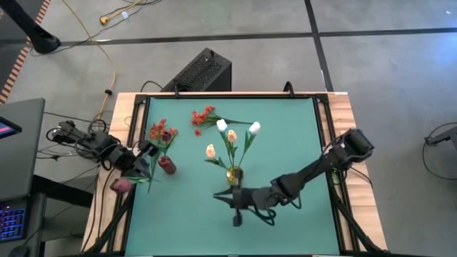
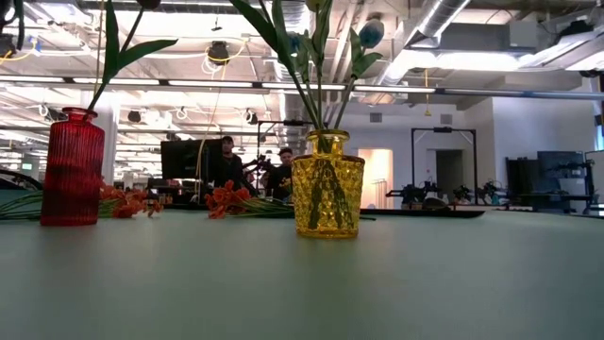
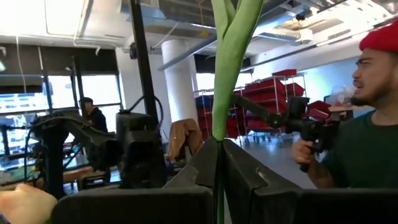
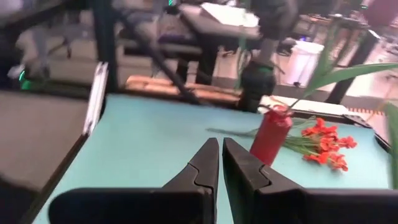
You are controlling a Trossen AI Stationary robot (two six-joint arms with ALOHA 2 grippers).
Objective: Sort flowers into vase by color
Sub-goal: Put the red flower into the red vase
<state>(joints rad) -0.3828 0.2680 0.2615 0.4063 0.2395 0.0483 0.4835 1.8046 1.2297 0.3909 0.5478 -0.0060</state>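
Observation:
My left gripper (image 1: 145, 170) is at the table's left edge, just left of the red vase (image 1: 166, 164), and is shut on a green-stemmed flower with a maroon bud (image 1: 121, 185). The red vase holds a leafy stem (image 2: 113, 47). Orange-red blossoms (image 1: 203, 116) lie on the mat at the far side, and more of them (image 1: 158, 132) lie beside the red vase. The yellow vase (image 1: 233, 173) holds white and cream tulips (image 1: 221, 125). My right gripper (image 1: 218, 194) is shut and empty, just on the near side of the yellow vase. My left gripper pinches the flower's green stem (image 3: 219, 134) between its two fingers (image 3: 205, 162), which lie across the stem. The stem and a leaf (image 3: 233, 56) run on past the fingertips. The bud (image 3: 18, 205) lies back beside the gripper.
A black box (image 1: 200, 71) stands beyond the table's far edge. Wooden borders (image 1: 343, 114) frame the teal mat. People stand in the room behind, one close by in the left wrist view (image 3: 367, 124). The mat shows bare on the near side and the right (image 1: 300, 143).

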